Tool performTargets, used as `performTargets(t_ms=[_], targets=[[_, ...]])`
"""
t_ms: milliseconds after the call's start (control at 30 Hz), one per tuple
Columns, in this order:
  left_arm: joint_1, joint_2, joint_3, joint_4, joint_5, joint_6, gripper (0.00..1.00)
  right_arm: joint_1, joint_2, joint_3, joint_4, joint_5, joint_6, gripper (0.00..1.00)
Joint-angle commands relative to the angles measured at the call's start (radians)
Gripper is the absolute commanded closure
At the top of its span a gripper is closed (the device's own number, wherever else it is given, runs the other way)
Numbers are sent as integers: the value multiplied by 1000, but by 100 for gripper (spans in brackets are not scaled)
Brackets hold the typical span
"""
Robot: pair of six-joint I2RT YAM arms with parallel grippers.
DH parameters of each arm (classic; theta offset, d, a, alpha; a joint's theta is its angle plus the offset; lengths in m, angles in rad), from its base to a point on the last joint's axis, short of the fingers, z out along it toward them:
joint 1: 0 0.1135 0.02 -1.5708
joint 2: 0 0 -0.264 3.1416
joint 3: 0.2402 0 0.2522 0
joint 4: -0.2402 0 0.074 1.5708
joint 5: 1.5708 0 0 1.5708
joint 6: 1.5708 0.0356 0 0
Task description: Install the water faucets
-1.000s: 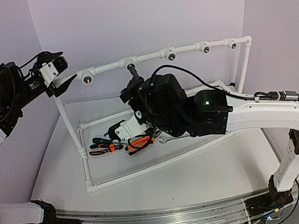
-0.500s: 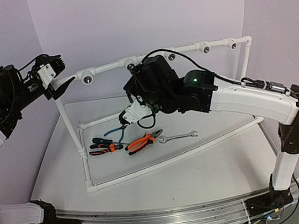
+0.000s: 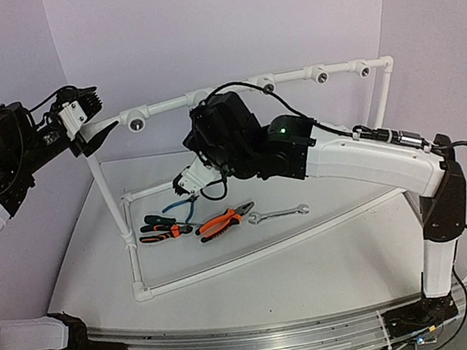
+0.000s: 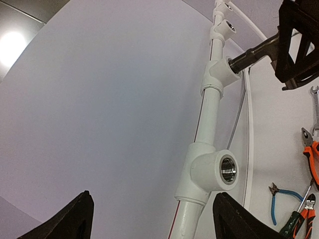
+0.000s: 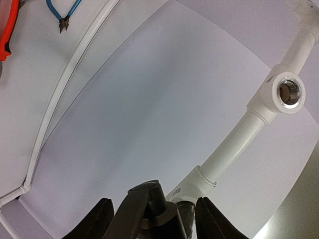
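Observation:
The dark water faucet (image 4: 247,55) sits with its end in the second tee fitting (image 4: 218,75) of the white top pipe. In the right wrist view the faucet (image 5: 158,215) fills the space between my right fingers, lever to the left. My right gripper (image 5: 154,200) is closing on it and shows in the top view (image 3: 206,114) just below the pipe. My left gripper (image 4: 153,199) is open and empty, level with the first, empty tee fitting (image 4: 219,172). In the top view it (image 3: 99,131) hovers by the frame's left corner.
The white pipe frame (image 3: 253,255) stands on the table, and its top rail carries more empty tee fittings (image 3: 319,73). Inside the frame lie orange-handled pliers (image 3: 224,221), a silver wrench (image 3: 279,214), blue cutters (image 3: 181,205) and black-and-orange pliers (image 3: 161,229).
My right arm has shifted and its wrist has turned at the second fitting, so it no longer covers the tools. My left arm has barely moved.

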Motion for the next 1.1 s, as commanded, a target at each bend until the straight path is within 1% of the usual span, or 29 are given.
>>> performTargets(t_ms=[0,67,200,333,433,533,600,767,833,933,967,1067], targets=[[7,-24,-5,32,16,-9,16,-22,4,39,54,4,-1,49],[7,-24,-6,35,18,-8,16,-34,3,32,55,3,5,54],[7,-24,-4,37,22,-6,16,-43,-4,14,78,6,19,69],[7,-23,-3,39,26,-7,17,-42,-16,-32,153,32,64,77],[7,-24,-3,36,27,-7,17,-36,-31,-101,275,46,117,90],[7,-22,-3,32,27,-7,17,-25,-35,-144,464,63,203,95],[7,-20,-2,32,30,-8,17,-16,-31,-147,504,69,277,97],[7,-19,-4,33,38,-16,17,-10,-48,-155,578,80,625,100],[7,-20,-6,31,37,-18,17,-10,-78,-196,648,79,834,100],[7,-20,-6,32,39,-23,17,-11,-122,-300,758,48,1115,100],[7,-20,-6,32,42,-26,17,-13,-132,-328,793,46,1234,100],[7,-20,-8,36,47,-29,17,-13,-124,-378,865,52,1487,100]])
